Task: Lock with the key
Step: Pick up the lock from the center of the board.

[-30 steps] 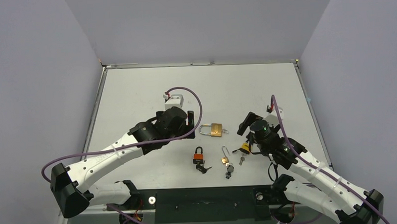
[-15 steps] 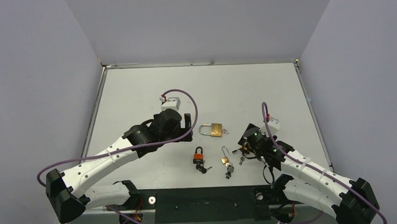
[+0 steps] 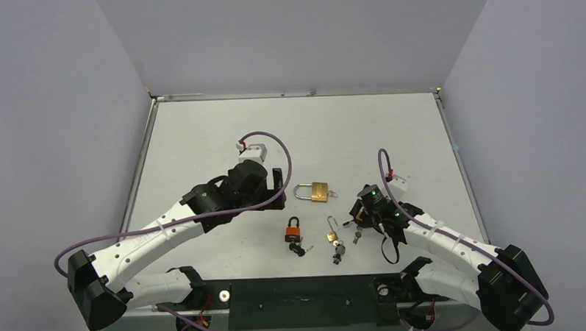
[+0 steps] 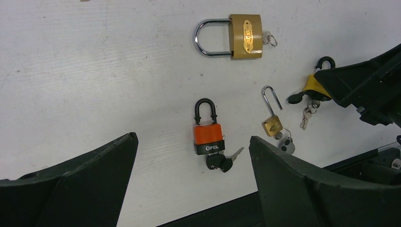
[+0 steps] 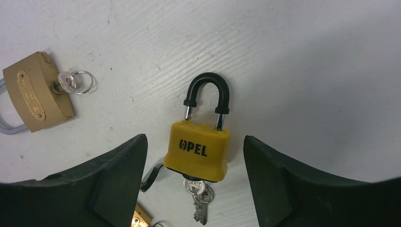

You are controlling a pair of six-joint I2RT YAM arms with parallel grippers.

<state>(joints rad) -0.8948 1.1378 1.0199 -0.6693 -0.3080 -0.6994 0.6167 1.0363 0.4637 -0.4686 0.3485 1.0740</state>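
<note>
You are working on a white, scuffed table boxed in by plain pale grey walls.

From the top camera the right gripper covers most of what lies under it. Its wrist camera shows you a yellow padlock with a black shackle and a key in its keyhole. Whether that shackle is pushed home, you cannot tell. The left wrist camera alone gives you all four locks at once: a large brass padlock, an orange padlock, a small brass padlock with its shackle raised, and a sliver of the yellow one.

The right gripper is spread wide and grasps nothing. The yellow padlock lies between its fingers, touching neither, with the shackle pointing away from the wrist and the key toward it. The left gripper is likewise spread, with the orange padlock between its fingers on the table below.
</note>
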